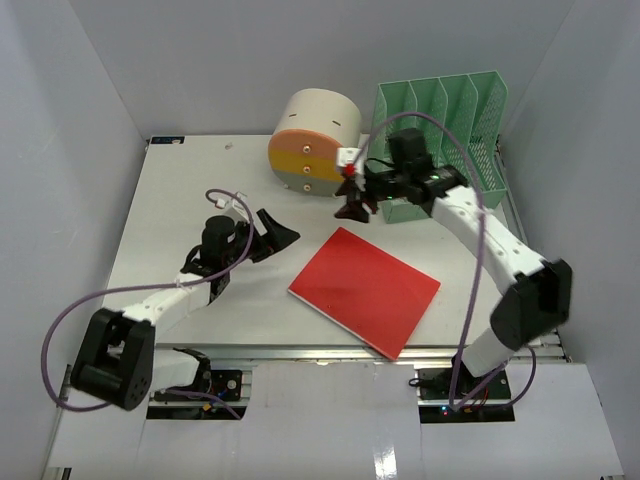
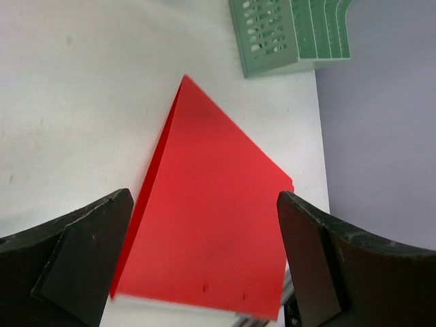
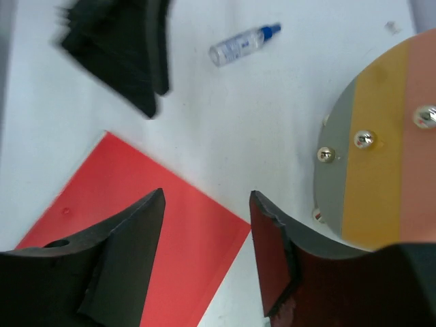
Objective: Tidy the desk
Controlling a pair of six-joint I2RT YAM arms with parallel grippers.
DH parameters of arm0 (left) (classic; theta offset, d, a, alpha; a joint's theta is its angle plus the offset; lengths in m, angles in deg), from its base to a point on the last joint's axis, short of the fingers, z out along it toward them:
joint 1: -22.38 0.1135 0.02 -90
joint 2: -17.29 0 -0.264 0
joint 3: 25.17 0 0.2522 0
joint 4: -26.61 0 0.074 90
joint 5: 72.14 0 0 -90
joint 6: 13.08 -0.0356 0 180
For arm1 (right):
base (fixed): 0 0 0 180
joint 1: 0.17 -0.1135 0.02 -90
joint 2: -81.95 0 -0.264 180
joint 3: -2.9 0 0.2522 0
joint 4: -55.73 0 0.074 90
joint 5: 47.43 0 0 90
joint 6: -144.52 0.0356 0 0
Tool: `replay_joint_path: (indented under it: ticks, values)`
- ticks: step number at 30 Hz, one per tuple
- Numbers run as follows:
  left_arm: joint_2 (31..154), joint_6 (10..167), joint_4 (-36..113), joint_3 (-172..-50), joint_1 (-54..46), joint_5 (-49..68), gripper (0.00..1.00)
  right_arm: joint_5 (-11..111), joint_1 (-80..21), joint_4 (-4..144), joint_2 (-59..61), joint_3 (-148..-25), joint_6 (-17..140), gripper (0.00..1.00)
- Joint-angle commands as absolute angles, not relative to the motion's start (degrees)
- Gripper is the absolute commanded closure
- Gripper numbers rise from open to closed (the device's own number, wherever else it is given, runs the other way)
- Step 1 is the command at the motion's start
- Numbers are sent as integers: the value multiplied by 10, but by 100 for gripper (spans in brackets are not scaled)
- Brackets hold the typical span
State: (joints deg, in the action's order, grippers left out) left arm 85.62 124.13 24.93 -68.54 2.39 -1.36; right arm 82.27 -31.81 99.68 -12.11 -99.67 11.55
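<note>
The white desk [image 1: 165, 215] carries a flat red folder [image 1: 365, 290] near its front middle, lying at an angle. My left gripper [image 1: 277, 236] is open and empty, just left of the folder's left corner; in the left wrist view [image 2: 204, 197] the folder [image 2: 211, 218] lies between and beyond its fingers. My right gripper [image 1: 352, 206] is open and empty, hovering above the folder's far corner, beside a round drawer unit [image 1: 312, 142]. In the right wrist view [image 3: 206, 197] the folder's corner [image 3: 184, 231] lies under the jaws.
A green slotted file rack [image 1: 445, 130] stands at the back right and also shows in the left wrist view [image 2: 286, 34]. The round unit's striped face [image 3: 381, 157] is close on the right gripper's right. A small clear bottle with a blue cap [image 3: 242, 45] lies on the desk.
</note>
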Motion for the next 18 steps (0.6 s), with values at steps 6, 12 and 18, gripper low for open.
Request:
replay_joint_path:
  ticks: [6,12,18]
  values:
    - [1133,1198,63,-867,26,-12,8,1064,-103,1025,145,-709,102,35]
    - [1272,1264,13,-965,34,-2,28,1102,-22,892,254,-568,187,35]
    - [1357,1315,-22,-1027,40,20,40,1133,31,886,265,-553,191,36]
